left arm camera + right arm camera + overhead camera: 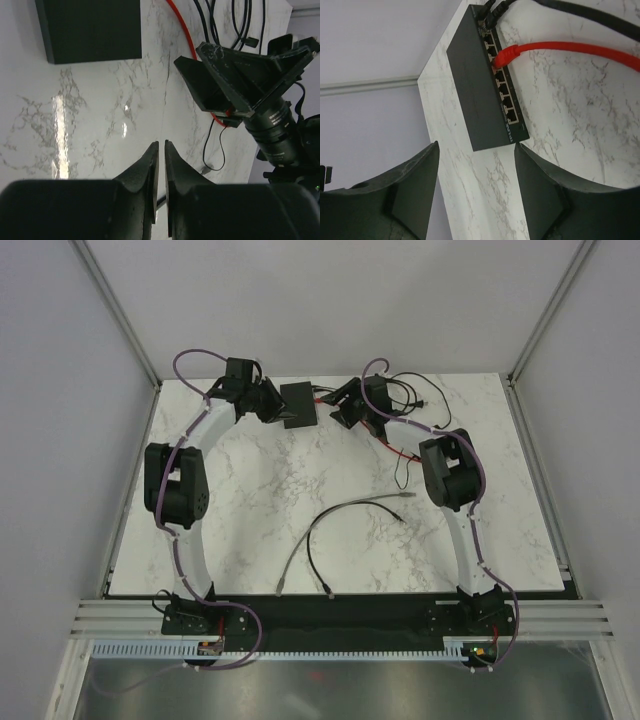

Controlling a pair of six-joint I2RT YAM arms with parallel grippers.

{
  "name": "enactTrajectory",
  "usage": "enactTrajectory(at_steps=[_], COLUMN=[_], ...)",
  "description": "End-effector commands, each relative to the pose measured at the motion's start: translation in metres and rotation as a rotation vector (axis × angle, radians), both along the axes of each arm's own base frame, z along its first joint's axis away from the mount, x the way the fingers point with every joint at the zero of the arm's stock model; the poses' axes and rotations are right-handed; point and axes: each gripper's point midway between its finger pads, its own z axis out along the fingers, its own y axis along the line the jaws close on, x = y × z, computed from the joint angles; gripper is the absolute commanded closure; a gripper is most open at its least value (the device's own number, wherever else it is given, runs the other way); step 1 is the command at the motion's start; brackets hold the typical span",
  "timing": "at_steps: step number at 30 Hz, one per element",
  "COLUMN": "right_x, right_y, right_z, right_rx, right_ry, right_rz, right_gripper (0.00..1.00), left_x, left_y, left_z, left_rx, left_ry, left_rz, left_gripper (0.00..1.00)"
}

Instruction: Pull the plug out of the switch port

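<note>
The switch [298, 403] is a flat black box at the far middle of the marble table, with its row of ports [501, 85] facing right. A red plug [504, 56] sits in one port, and its red cable [580, 50] runs off to the right. Black plugs [490, 12] fill the ports at the far end. My right gripper [476, 146] is open, a little short of the switch's near corner, with nothing between its fingers. My left gripper [161, 142] hovers beside the switch's [90, 27] left side, its jaws all but closed on nothing.
A grey cable [350, 505] and a black cable [318, 560] lie loose on the table's middle front. Thin black cords [420, 395] coil at the far right by the right arm [455, 475]. Grey walls close in the table's left, right and far edges.
</note>
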Motion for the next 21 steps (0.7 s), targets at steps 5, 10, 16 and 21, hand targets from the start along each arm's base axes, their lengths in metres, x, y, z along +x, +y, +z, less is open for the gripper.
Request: enactTrajectory(at_steps=[5,10,16,21], right_x=[0.050,0.066,0.068,0.065], right_y=[0.011,0.011,0.012,0.018], right_z=[0.009,-0.003,-0.018,-0.030], right_rx=[0.101,0.121,0.125,0.119], right_ry=[-0.078,-0.056,-0.027,-0.010], right_rz=[-0.094,-0.145,-0.178,-0.182], right_gripper=[0.50,0.55,0.55,0.55], left_x=[0.058,0.076,0.086,0.090], left_y=[-0.018,-0.014,-0.012,-0.015], left_z=[0.001,-0.014,-0.029,-0.043], left_rx=[-0.051,0.002,0.020,0.033], left_ry=[-0.070,-0.097,-0.091,-0.074], left_rz=[0.036,0.065,0.100,0.111], left_gripper=[0.87,0.88,0.89,0.89])
